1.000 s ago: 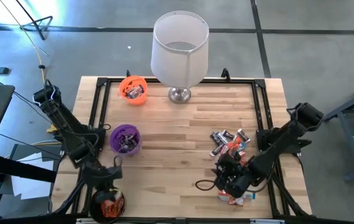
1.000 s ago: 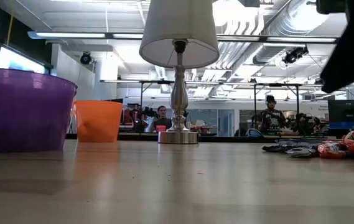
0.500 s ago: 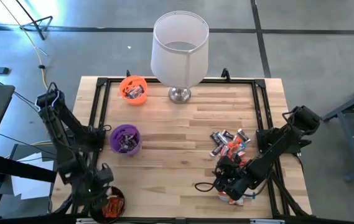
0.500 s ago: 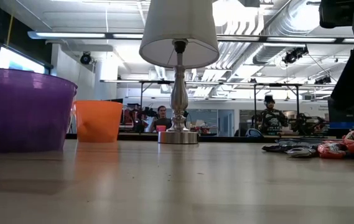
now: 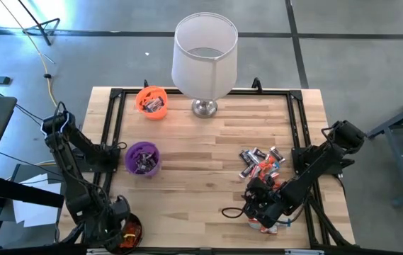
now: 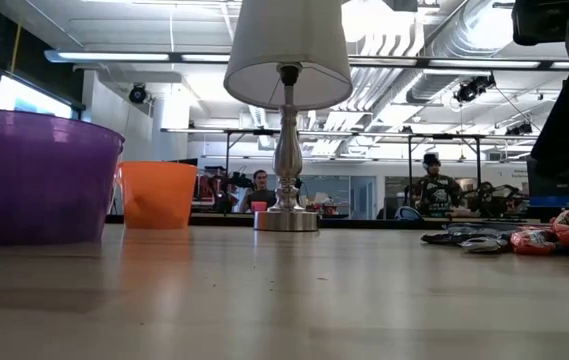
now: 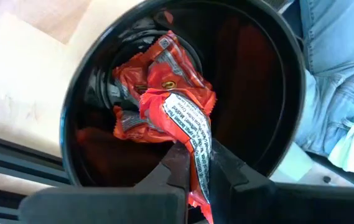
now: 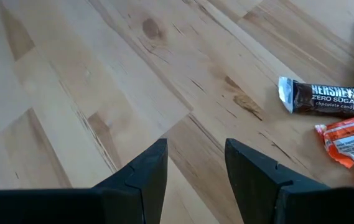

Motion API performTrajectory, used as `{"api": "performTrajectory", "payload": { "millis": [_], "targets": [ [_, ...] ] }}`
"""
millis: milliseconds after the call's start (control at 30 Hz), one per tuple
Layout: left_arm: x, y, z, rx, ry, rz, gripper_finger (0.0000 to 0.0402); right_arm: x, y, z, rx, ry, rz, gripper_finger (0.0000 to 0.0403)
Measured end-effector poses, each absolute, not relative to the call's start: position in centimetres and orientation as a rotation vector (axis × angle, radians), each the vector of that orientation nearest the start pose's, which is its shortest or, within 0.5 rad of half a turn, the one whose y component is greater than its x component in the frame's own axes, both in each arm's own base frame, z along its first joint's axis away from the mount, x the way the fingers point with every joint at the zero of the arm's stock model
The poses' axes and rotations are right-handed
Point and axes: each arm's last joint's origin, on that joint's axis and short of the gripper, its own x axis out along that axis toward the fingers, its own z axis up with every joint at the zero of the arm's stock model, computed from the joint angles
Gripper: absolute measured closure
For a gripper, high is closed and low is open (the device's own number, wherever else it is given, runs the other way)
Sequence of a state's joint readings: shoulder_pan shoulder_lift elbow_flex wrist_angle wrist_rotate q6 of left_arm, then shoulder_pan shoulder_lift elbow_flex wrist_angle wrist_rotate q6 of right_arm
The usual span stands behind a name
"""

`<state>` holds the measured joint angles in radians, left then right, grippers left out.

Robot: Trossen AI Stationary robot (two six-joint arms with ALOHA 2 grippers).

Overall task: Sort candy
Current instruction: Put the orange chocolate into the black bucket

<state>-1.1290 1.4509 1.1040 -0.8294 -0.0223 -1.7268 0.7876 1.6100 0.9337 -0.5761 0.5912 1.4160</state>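
At the table's near left corner stands a black cup (image 5: 129, 234) holding orange-red candy (image 7: 145, 93). My left gripper (image 7: 200, 177) hangs over it, shut on one orange-red candy (image 7: 189, 124). A pile of candy (image 5: 261, 163) in brown, orange-red and silver wrappers lies on the table's right half. My right gripper (image 8: 192, 165) stands open just above bare wood near that pile, at its near side (image 5: 256, 204). A brown candy (image 8: 323, 99) and an orange one (image 8: 351, 140) lie ahead of its fingers. My left gripper pinches one end of the orange-red candy (image 7: 196, 163) between its two fingers. The fingers come steeply from above. The rest of the wrapper reaches out past the fingertips over the cup's inside; whether it touches the candies below cannot be told.
A purple cup (image 5: 142, 157) and an orange cup (image 5: 151, 101) stand on the left half. A lamp with a white shade (image 5: 205, 60) stands at the far edge. A black frame (image 5: 112, 127) edges the table. Blue denim (image 7: 338, 74) shows beside the black cup. People sit far behind (image 6: 434, 185).
My left gripper has swung toward the table's near left corner and tipped steeply downward over the black cup, still shut on the orange-red candy. My right gripper has sunk slightly.
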Motion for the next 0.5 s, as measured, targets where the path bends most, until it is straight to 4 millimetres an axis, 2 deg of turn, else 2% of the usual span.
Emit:
{"api": "performTrajectory", "payload": {
  "millis": [500],
  "targets": [
    [12.01, -25.04, 25.11, -0.772, 1.39, 0.136, 0.0318, 21.38, 19.18, 17.33, 0.489, 0.837, -0.493, 0.0249]
  ]
}}
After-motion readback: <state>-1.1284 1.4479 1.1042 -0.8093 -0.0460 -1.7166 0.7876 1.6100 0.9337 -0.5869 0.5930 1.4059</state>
